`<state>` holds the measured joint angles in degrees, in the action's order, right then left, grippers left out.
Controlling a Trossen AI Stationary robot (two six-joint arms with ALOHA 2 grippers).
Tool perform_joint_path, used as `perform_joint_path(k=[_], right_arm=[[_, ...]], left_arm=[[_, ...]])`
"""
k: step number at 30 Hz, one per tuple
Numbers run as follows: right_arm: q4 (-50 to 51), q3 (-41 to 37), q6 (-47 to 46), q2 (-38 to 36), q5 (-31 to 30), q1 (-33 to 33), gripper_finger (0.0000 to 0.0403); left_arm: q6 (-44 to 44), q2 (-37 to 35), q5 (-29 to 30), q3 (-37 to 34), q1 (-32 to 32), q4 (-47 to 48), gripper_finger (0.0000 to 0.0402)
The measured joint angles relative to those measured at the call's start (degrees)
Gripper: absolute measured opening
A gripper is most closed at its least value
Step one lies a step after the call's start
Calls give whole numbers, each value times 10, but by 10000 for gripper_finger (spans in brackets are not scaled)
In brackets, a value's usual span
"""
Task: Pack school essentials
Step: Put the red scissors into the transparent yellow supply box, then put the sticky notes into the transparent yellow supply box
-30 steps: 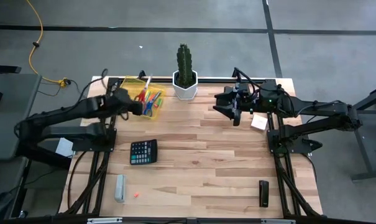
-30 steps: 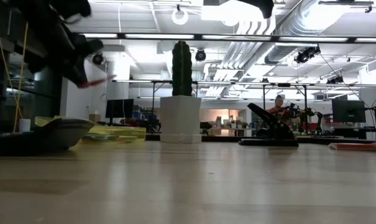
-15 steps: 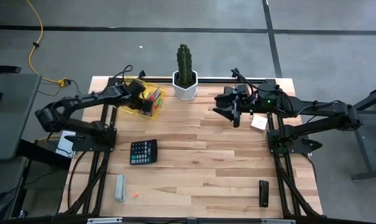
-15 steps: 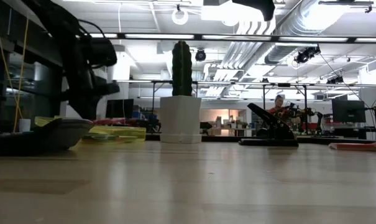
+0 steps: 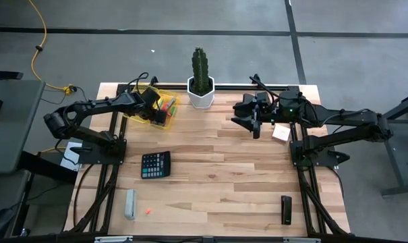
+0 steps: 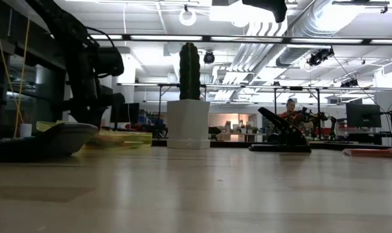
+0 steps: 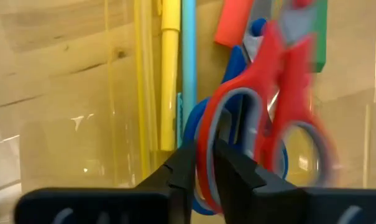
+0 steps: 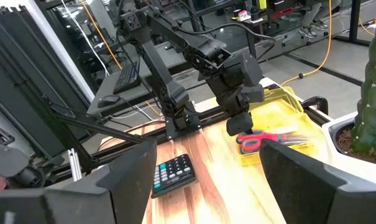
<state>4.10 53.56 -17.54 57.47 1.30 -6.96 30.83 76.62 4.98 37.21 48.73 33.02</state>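
My left gripper (image 5: 159, 112) is down inside the yellow see-through tray (image 5: 140, 91) at the table's far left, shut on the red-handled scissors (image 7: 281, 81). Under them in the tray lie blue-handled scissors (image 7: 240, 57), a yellow pen (image 7: 169, 74), a teal pen (image 7: 189, 62) and a green marker (image 7: 319, 37). In the right wrist view the red scissors (image 8: 262, 138) lie low in the tray, just under the left gripper (image 8: 240, 124). My right gripper (image 5: 247, 121) hovers open over the table to the right of the cactus. A small white block (image 5: 280, 133) lies beside the right arm. My left gripper pinches the rim of one red handle loop (image 7: 203, 140) of the scissors between its two fingers, coming from above and pointing down into the tray. The scissors stretch away from the fingers over the blue-handled scissors; whether they rest on them I cannot tell.
A cactus in a white pot (image 5: 201, 84) stands at the far edge beside the tray. A black calculator (image 5: 155, 164), a pale grey bar (image 5: 130, 204) and a tiny orange piece (image 5: 148, 212) lie left and near. A dark oblong object (image 5: 286, 209) sits near right.
My left gripper has carried the red scissors a little to the right and down into the tray. In the low view it has dropped from well above the tray to tray level. The right arm has kept still.
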Motion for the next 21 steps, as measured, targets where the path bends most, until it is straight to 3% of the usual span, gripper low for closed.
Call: perform_joint_path(k=[10, 21], right_arm=[[0, 0, 0, 0, 0, 0, 277], [0, 0, 0, 0, 0, 0, 277]], left_arm=[[-28, -14, -5, 19, 1, 18, 142], [-56, -123, -40, 189, -4, 25, 193]])
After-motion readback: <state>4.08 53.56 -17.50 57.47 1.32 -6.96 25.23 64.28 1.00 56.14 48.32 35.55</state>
